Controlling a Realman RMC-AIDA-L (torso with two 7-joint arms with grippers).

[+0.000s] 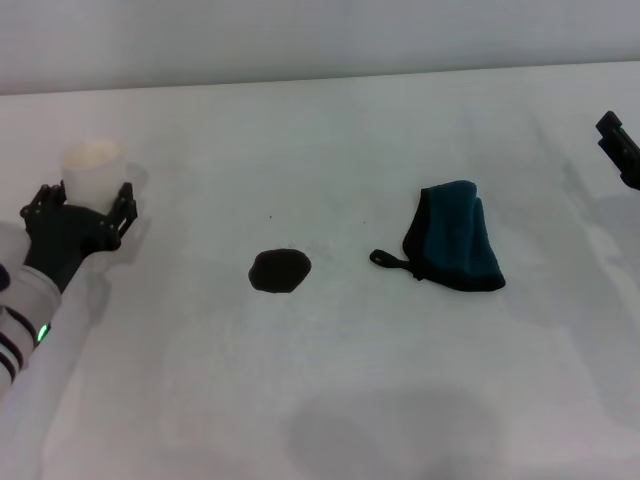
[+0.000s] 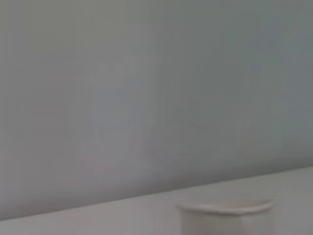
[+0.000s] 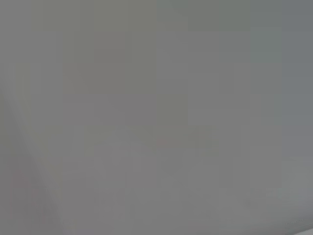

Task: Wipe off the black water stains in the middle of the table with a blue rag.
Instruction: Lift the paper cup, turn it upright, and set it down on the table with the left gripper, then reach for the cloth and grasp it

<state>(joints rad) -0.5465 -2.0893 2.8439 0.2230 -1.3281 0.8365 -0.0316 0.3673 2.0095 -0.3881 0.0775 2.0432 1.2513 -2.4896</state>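
One black water stain [image 1: 279, 271] only, a roughly oval dark blot near the middle of the white table [image 1: 330, 400], smaller than the rag. Two tiny dark specks farther back on the bare surface, apart from the blot. One blue rag [image 1: 455, 238], teal with black edging, lying bunched to the right of the stain and well apart from it, with bare table between; thin black loop tab pointing toward the stain. One white cup [image 1: 94, 168] at the far left, upright, also seen in the left wrist view as a pale rim [image 2: 225, 209] before a plain wall.

Left tool [image 1: 80, 208] at the left edge, fingers spread to either side of the cup's lower part; impossible to tell whether touching the cup. Right tool [image 1: 622, 145] just peeking in at the right edge, well apart from the rag and above the table; impossible to tell whether open or closed. Right wrist view blank grey, showing nothing to name.

Nothing lying between rag and stain, nor between right tool and rag. A soft shadow on the near part of the table.
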